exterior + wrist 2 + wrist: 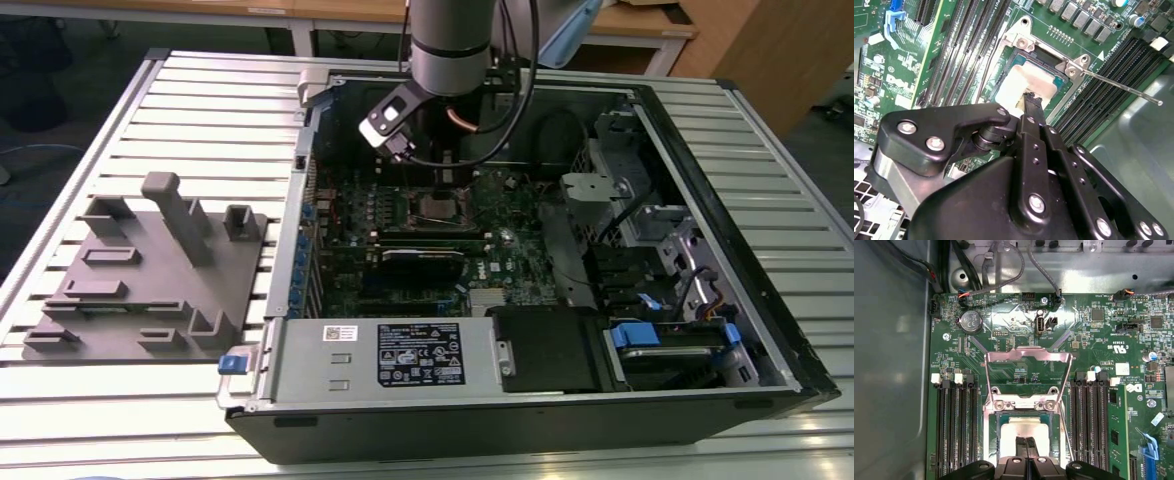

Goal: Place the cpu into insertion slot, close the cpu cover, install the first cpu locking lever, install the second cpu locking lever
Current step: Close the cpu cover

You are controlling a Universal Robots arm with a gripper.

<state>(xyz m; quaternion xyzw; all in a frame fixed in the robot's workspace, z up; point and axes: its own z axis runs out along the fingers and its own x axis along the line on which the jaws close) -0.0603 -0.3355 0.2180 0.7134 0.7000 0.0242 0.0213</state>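
Silver-tan, metal-topped flat square cpu (1024,427) seated in pale-gold, dark-rimmed square insertion slot (1039,57), thin grey metal cpu cover (1026,356) raised. Black gripper (1026,441) closed empty, tips at chip's top. Probably light, stiff, slick, fragile underneath; hold by opposite edges

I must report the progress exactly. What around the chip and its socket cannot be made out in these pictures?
First wrist view: the pincer covers one edge of the chip, so its fit there is hidden.
Second wrist view: the pincer's tip lies over the chip; whether it touches cannot be told.
Exterior view: the socket is too small to show whether the chip sits flat.
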